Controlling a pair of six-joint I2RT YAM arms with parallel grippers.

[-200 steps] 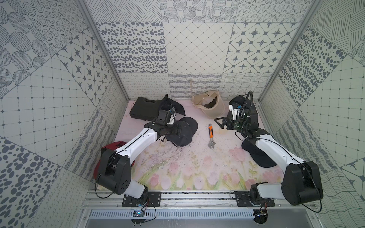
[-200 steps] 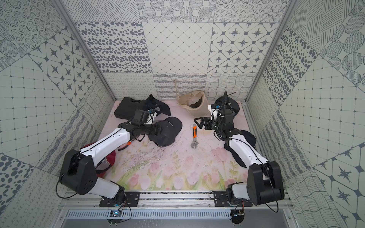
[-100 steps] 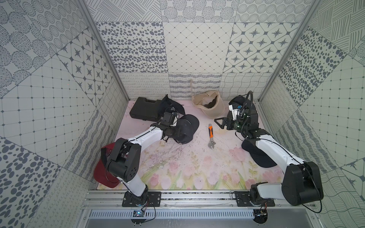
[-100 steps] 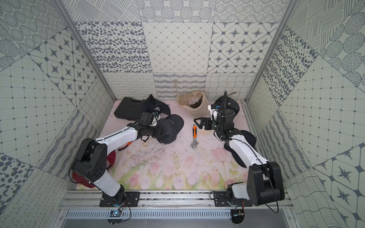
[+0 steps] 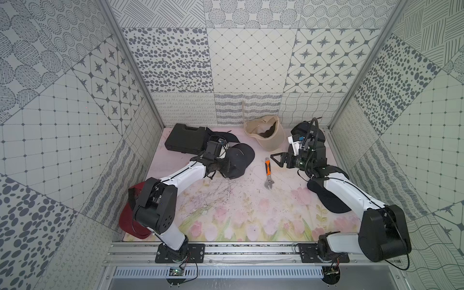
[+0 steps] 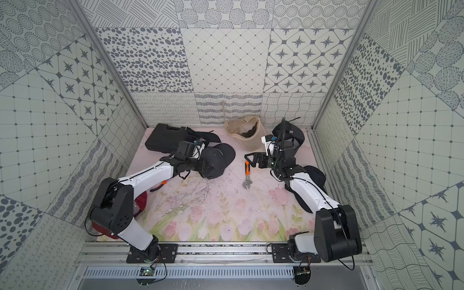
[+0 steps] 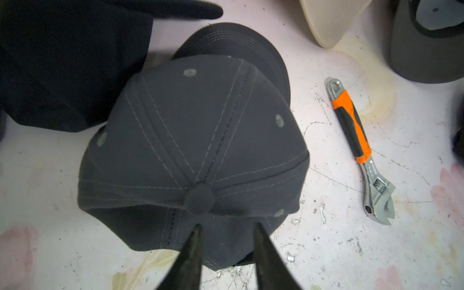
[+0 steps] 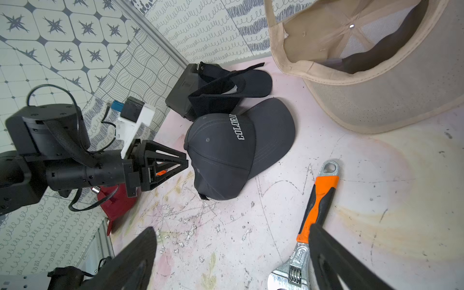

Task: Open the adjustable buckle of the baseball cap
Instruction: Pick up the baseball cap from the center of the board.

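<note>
Grey cap (image 5: 238,160) crown-up, brim toward tan cap (image 5: 272,144) (rear at parted left gripper (image 7: 227,224)), right gripper (image 8: 232,228) agape.

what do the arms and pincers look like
The left arm and right arm have white links with bulky black joints. The left pincer and right pincer are black, with pointed triangular open-frame fingers. A white camera mount with a blue plug sits on the right wrist, under a looping black cable.
</note>
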